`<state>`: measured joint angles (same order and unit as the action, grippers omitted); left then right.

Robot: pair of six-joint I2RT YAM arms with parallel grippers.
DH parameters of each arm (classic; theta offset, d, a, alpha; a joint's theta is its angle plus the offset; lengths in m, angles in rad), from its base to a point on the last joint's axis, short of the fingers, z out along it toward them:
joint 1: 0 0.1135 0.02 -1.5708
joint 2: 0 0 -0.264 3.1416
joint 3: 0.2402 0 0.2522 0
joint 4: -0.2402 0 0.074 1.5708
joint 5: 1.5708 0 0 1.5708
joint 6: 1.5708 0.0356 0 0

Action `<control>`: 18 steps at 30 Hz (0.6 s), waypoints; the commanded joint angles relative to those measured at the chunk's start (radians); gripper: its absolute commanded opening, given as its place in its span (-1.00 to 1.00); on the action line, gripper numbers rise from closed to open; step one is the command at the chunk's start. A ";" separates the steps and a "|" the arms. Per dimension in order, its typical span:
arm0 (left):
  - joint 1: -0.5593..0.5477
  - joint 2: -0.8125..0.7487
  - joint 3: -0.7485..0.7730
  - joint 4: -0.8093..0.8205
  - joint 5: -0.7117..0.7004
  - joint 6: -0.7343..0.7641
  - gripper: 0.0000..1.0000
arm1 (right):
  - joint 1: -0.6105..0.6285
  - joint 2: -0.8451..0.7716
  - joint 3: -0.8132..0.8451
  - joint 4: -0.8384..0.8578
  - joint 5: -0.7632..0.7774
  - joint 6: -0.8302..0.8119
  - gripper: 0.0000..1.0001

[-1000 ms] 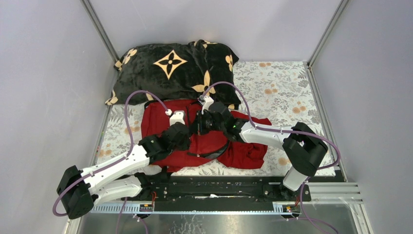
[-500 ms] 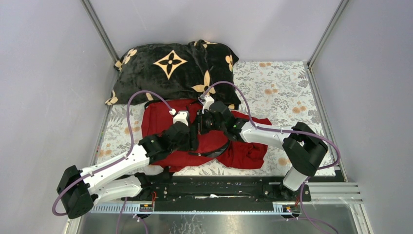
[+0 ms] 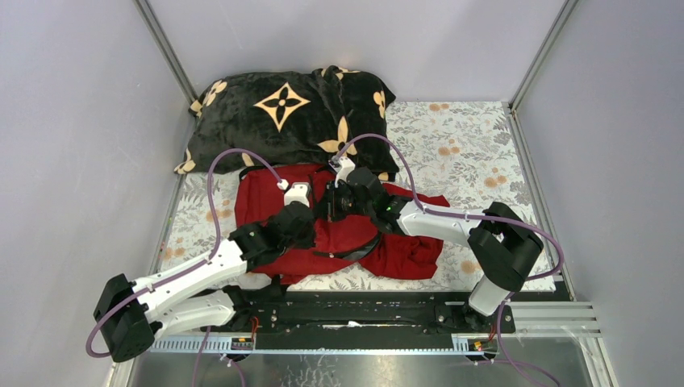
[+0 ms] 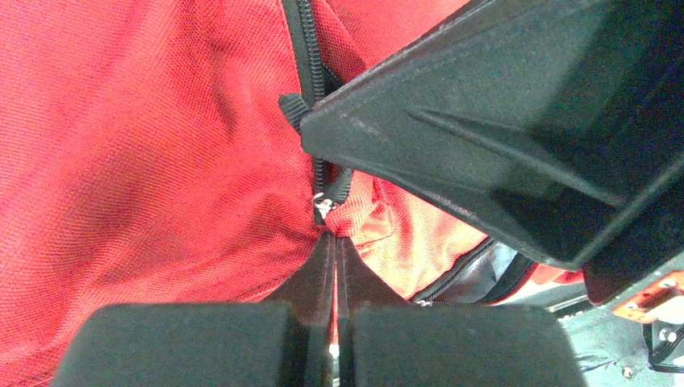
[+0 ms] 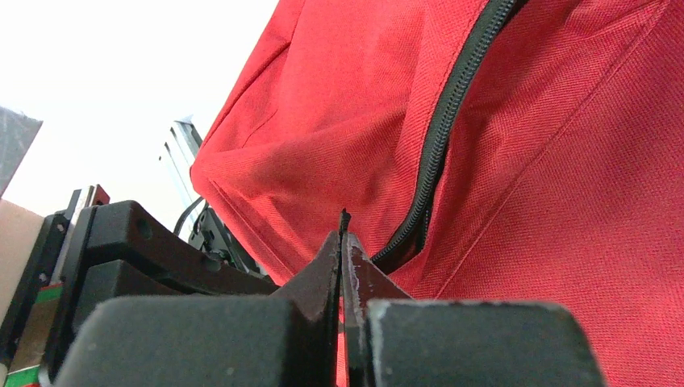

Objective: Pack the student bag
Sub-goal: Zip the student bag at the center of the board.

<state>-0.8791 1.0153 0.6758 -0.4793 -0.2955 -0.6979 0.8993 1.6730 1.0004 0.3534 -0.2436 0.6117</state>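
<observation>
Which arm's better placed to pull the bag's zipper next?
Right, probably. The left gripper is shut right at the zipper slider on the student bag, fabric puckering into its tips. The right gripper is shut on a thin black tab beside the zipper, seemingly the zipper's pull.

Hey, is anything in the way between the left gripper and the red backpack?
Nothing visible. The left gripper is right at the student bag, jaws shut on red fabric beside the zipper. The right gripper sits close alongside.
</observation>
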 commanded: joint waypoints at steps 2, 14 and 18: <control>-0.007 -0.013 0.001 -0.012 0.010 0.002 -1.00 | -0.011 -0.033 0.046 0.037 0.052 -0.029 -1.00; -0.006 -0.072 -0.048 -0.039 0.093 -0.014 -1.00 | -0.074 0.059 0.170 0.010 0.103 -0.051 -1.00; -0.007 -0.083 -0.052 -0.035 0.151 -0.011 -1.00 | -0.087 0.083 0.201 0.005 0.129 -0.056 -1.00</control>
<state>-0.8783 0.9478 0.6437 -0.4923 -0.2481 -0.7017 0.8406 1.7443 1.1141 0.2798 -0.1989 0.5770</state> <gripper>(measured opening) 0.007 0.010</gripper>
